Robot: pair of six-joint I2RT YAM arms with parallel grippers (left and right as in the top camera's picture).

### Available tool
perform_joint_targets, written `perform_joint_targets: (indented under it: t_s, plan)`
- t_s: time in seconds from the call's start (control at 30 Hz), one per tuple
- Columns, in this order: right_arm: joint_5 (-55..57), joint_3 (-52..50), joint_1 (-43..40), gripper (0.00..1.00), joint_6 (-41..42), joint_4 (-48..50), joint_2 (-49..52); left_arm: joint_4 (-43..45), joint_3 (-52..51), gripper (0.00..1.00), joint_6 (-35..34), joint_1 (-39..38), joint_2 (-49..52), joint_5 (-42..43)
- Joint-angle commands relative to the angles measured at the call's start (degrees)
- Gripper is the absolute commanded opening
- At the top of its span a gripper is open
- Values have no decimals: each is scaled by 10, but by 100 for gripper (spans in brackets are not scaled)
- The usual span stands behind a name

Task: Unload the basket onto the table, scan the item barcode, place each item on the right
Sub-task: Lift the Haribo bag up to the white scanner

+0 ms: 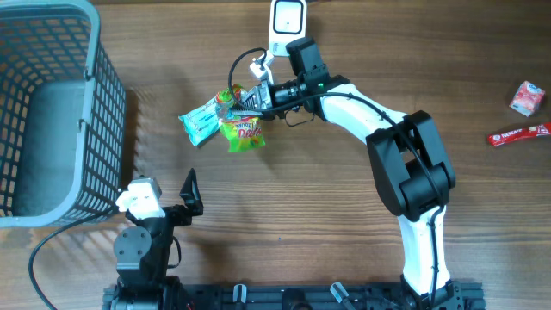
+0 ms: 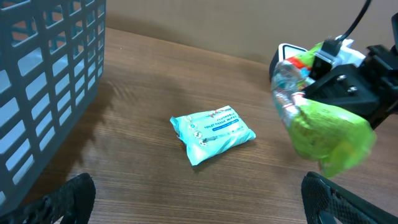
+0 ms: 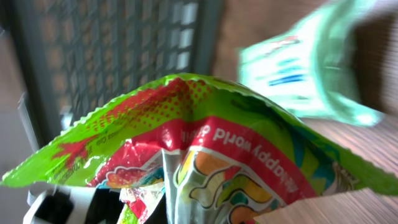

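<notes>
Green candy bag [image 1: 242, 133] is clamped in my right gripper [image 1: 251, 100], lifted off the table toward the far side, just near of the white scanner [image 1: 287, 19]. Teal tissue pack [image 1: 198, 122] lies just left of it. My left gripper [image 1: 188, 195] sits near-left by the basket [image 1: 105, 129], jaws spread wide, holding nothing.

Cannot read the finer print on the snack bag [image 1: 242, 131] overhead: too small. In the right wrist view, fills the frame, cropped below, hiding the right gripper [image 1: 256, 98]. Blurs the tissue pack [image 3: 298, 68] and basket [image 3: 118, 56] behind. Overhead, cuts off the white scanner [image 1: 287, 17] at the top and the red bar [image 1: 519, 134] at the right. Shows the left gripper [image 2: 205, 208].
</notes>
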Motion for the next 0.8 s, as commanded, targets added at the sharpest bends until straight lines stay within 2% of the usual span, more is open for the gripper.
perform_joint_targets:
  t_s: [0.0,0.17,0.27,0.43,0.5,0.6,0.77]
  plan:
    - [106,35,-12,5,107,-25,-5,1,-3,100,-1,2,-2,7]
    - [301,169,-14,5,143,-130,-3,1,-3,100,-1,2,-2,7]
    - [389,217,-15,4,196,-116,-2,1,-3,100,-1,2,-2,7]
    - [485,223,-19,5,284,-54,8,1,-3,100,-1,2,-2,7]
    - [483,226,-28,5,337,14,34,1,-3,100,-1,2,-2,7]
    - [447,258,-44,5,390,67,87,1,-3,100,-1,2,-2,7]
    - [467,323,-59,5,425,39,157,1,-3,100,-1,2,-2,7]
